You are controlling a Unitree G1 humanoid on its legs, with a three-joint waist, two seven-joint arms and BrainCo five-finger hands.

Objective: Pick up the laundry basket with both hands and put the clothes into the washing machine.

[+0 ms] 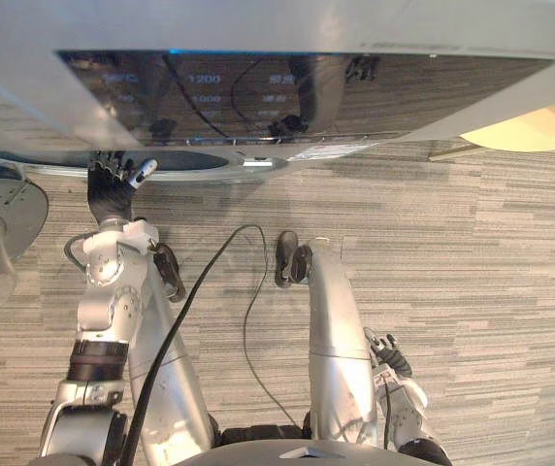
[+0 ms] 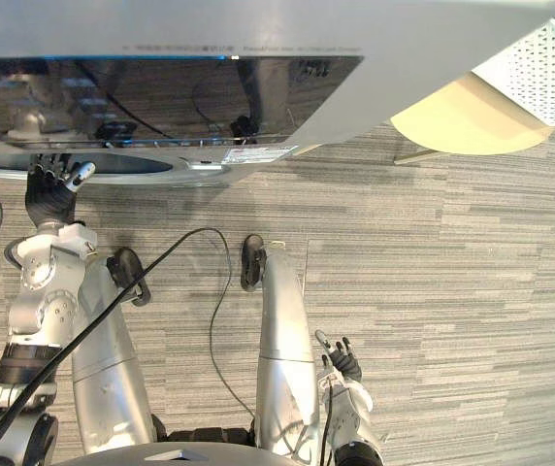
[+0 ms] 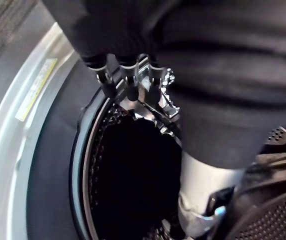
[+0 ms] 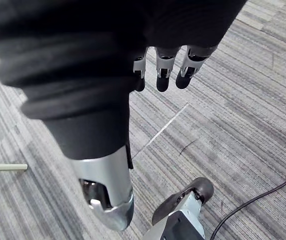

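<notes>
Washing machine (image 1: 287, 39), L hand (image 1: 113, 189) at drum mouth (image 3: 133, 175), fingers (image 3: 128, 85) straight, maybe touching, R hand (image 1: 391, 354) loose above carpet (image 4: 233, 100)

This is looking like an office-style test room set up for laundry. A washing machine (image 1: 307, 97) is standing on grey striped carpet tiles (image 1: 472, 272), its dark drum (image 3: 133, 180) gaping open.

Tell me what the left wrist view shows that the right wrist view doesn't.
Left wrist view: the left hand, fingers straight, tips at the rim of the dark drum opening of the washing machine, whose silver front carries a yellow label. Right wrist view: the right hand hanging relaxed above the carpet, a pale rod lying on it. Shared: each hand is open and holds nothing, with striped grey carpet in both.
</notes>
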